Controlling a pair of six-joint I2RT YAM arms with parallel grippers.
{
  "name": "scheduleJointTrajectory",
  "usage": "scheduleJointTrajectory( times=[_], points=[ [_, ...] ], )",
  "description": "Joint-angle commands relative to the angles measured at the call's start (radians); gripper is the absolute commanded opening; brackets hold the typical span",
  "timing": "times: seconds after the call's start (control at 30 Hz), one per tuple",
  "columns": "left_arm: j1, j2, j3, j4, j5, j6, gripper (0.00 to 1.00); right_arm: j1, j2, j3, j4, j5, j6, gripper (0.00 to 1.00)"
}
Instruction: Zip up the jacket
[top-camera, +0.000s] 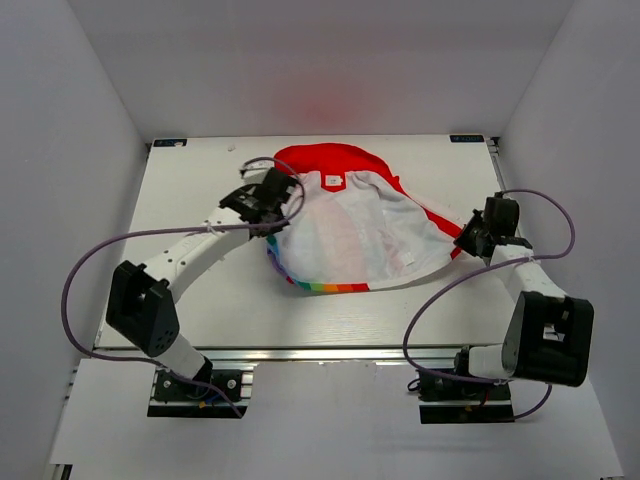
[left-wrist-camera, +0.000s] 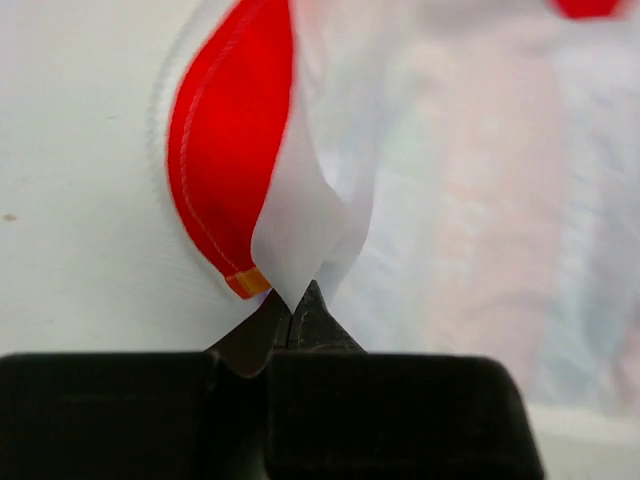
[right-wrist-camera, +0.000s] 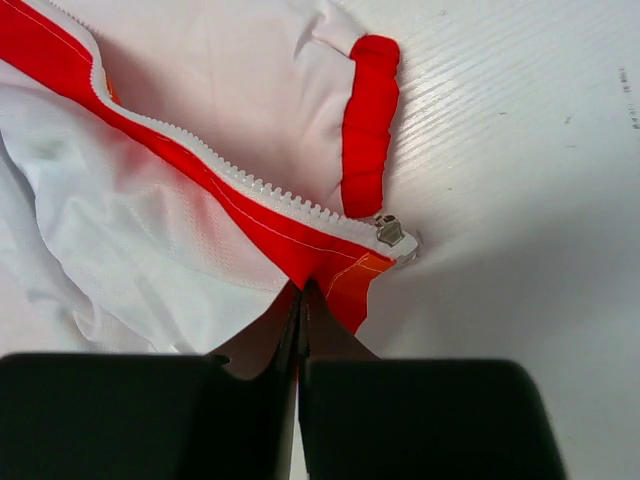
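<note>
**Item 1: jacket**. Child's size, qty 1. Lies opened flat with the inside up, at centre-rear of the table, between the two arms.
- White lining faces the top cam and takes up most of the spread.
- Red hood on the far side. Small neck label sits just below it.
- Rainbow hem strip runs along the near edge.
- Zipper teeth, white, run diagonally along a red band in the R wrist view.
- Metal slider sits at the lower end of the teeth, at the fabric corner.
- Red cuff lies on the table just beside the teeth.

**Item 2: L gripper**. At the jacket's left edge, approx. level with the neck label.
- Jaws pressed together, no gap seen.
- A fold of white lining is pinched between the tips and rises up from them.
- Red fabric with an orange tip hangs just to the left of the fold.

**Item 3: R gripper**. At the jacket's right edge.
- Jaws closed tight on the red/orange corner, just beside the slider.
- Tips are not on the slider itself.

**Item 4: table.** White with a flat surface, white walls on three sides.

**Item 5: cables**. Purple, one loop per arm, the left one passing over the jacket's left edge.
</note>
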Motion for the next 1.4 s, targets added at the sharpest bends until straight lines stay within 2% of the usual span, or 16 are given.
scheduleJointTrajectory(
  times=[0.0, 0.1, 0.17, 0.23, 0.27, 0.33, 0.37, 0.4, 0.57, 0.7, 0.77, 0.97, 1.1, 1.23, 1.33, 1.37],
  points=[
    [-0.201, -0.012, 0.098, -0.124, -0.199, -0.002, 0.00, 0.020, -0.048, 0.016, -0.081, 0.129, -0.019, 0.00],
    [-0.379, 0.125, 0.198, -0.201, -0.259, 0.021, 0.00, 0.025, -0.064, 0.001, -0.101, 0.146, -0.025, 0.00],
    [-0.511, 0.270, 0.276, -0.290, -0.300, 0.037, 0.10, 0.025, -0.070, -0.007, -0.101, 0.136, -0.025, 0.00],
    [-0.587, 0.425, 0.345, -0.377, -0.315, 0.026, 0.28, 0.025, -0.072, -0.005, -0.115, 0.150, -0.030, 0.00],
    [-0.652, 0.464, 0.397, -0.435, -0.317, 0.029, 0.48, 0.025, -0.072, -0.002, -0.120, 0.156, -0.033, 0.00],
    [-0.705, 0.524, 0.448, -0.506, -0.317, 0.032, 0.64, 0.026, -0.081, 0.000, -0.121, 0.150, -0.044, 0.00],
    [-0.736, 0.545, 0.485, -0.512, -0.320, 0.027, 0.87, 0.026, -0.090, -0.002, -0.118, 0.147, -0.045, 0.00],
    [-0.742, 0.539, 0.486, -0.505, -0.297, 0.037, 0.98, 0.028, -0.092, -0.003, -0.114, 0.143, -0.055, 0.00],
    [-0.708, 0.349, 0.395, -0.301, -0.181, 0.128, 0.98, 0.054, -0.108, 0.003, -0.115, 0.149, -0.076, 0.00],
    [-0.595, 0.040, 0.154, -0.090, 0.011, 0.172, 0.98, 0.141, -0.130, 0.023, -0.108, 0.185, -0.101, 0.00],
    [-0.468, -0.063, 0.057, 0.003, 0.144, 0.166, 0.98, 0.245, -0.138, 0.052, -0.123, 0.250, -0.127, 0.00],
    [-0.173, -0.297, -0.210, 0.046, 0.238, 0.098, 0.98, 0.572, -0.151, 0.076, -0.167, 0.455, -0.141, 0.00],
    [-0.084, -0.344, -0.284, 0.061, 0.280, 0.083, 0.98, 0.888, -0.099, 0.052, -0.222, 0.616, -0.066, 0.00],
    [-0.043, -0.347, -0.308, 0.083, 0.304, 0.093, 0.98, 1.147, 0.032, 0.027, -0.279, 0.559, 0.062, 0.00],
    [-0.026, -0.320, -0.305, 0.089, 0.310, 0.096, 0.98, 1.264, 0.152, 0.074, -0.351, 0.538, 0.146, 0.26],
    [-0.024, -0.295, -0.299, 0.089, 0.319, 0.104, 0.98, 1.284, 0.186, 0.091, -0.370, 0.543, 0.151, 0.30]
  ],
)
